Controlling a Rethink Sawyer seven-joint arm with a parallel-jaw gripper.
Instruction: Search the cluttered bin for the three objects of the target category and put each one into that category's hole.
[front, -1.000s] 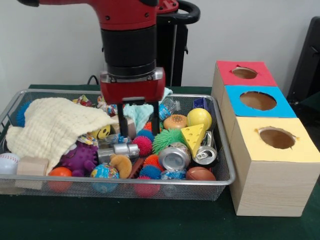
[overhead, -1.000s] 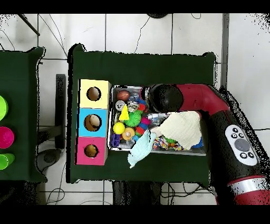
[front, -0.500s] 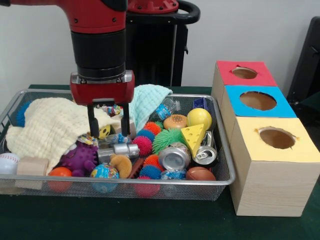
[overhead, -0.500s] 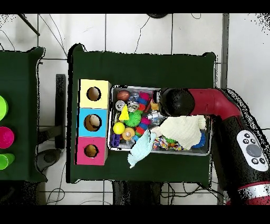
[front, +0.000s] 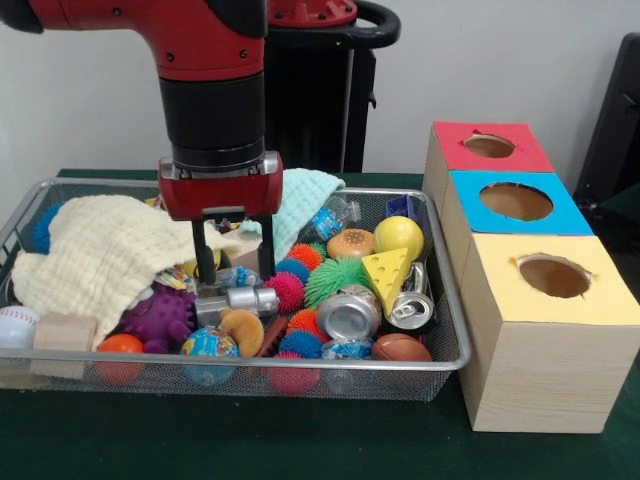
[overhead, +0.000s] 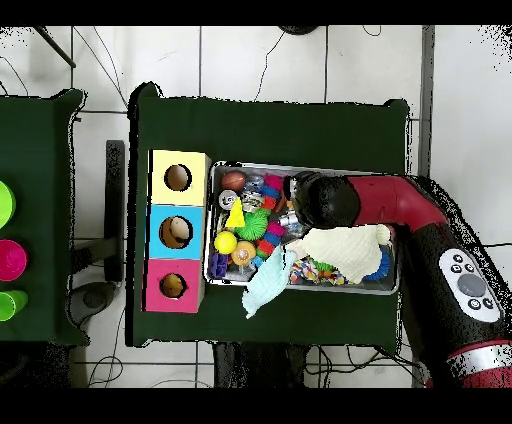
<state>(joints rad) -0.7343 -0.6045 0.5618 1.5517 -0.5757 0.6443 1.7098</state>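
My gripper (front: 236, 278) hangs open inside the wire bin (front: 440, 362), left of centre. Its two black fingers (front: 205, 262) straddle a small patterned ball and end just above a silver dumbbell-shaped toy. Two cans, one crushed (front: 347, 314) and one tilted (front: 410, 309), sit to the right. Around them lie spiky balls in pink (front: 288, 291) and green (front: 337, 277), a cheese wedge (front: 388, 268), a yellow ball (front: 399, 235) and a toy burger (front: 351, 243). In the overhead view the arm's wrist (overhead: 322, 200) hides the gripper.
A cream cloth (front: 100, 255) covers the bin's left part and a teal cloth (front: 298, 200) lies at the back. To the right stand three boxes with holes, topped red (front: 489, 146), blue (front: 516, 201) and yellow (front: 553, 275). A baseball (front: 17, 326) and wooden block (front: 65, 332) sit front left.
The teal cloth still lies at the bin's back. The gripper swung left, then came back right and lower among the toys.
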